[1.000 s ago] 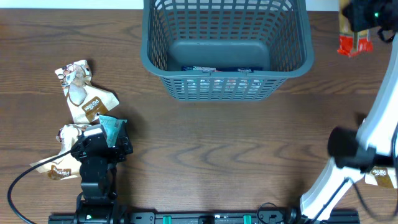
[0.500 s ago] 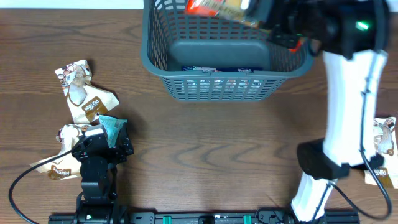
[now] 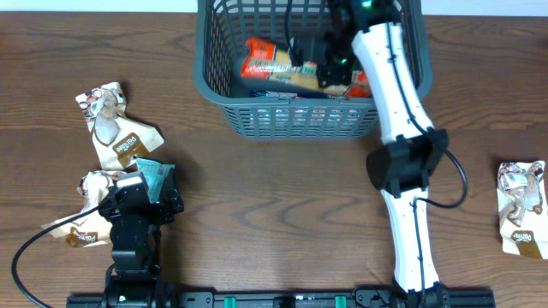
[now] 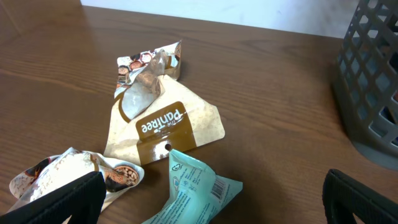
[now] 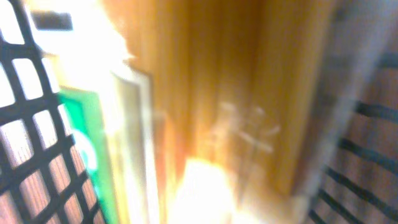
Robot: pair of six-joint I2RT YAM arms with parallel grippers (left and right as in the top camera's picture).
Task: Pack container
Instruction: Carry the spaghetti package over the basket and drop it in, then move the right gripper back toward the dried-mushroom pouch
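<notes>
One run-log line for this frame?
phase: placing | right gripper: inside container, at orange packet, jaws unclear | left gripper: jaws open, teal packet on table beyond | brown packets on table

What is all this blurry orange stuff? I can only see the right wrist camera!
Observer: From overhead, it is an orange-red snack packet lying inside the container.
Operator: Where is my other hand?
Observer: The left hand is open at the table's left side, with a teal packet lying just in front of it.
Operator: Are more snacks waiting?
Observer: Yes, a white-and-brown packet lies on the table near its right edge, outside the container.
</notes>
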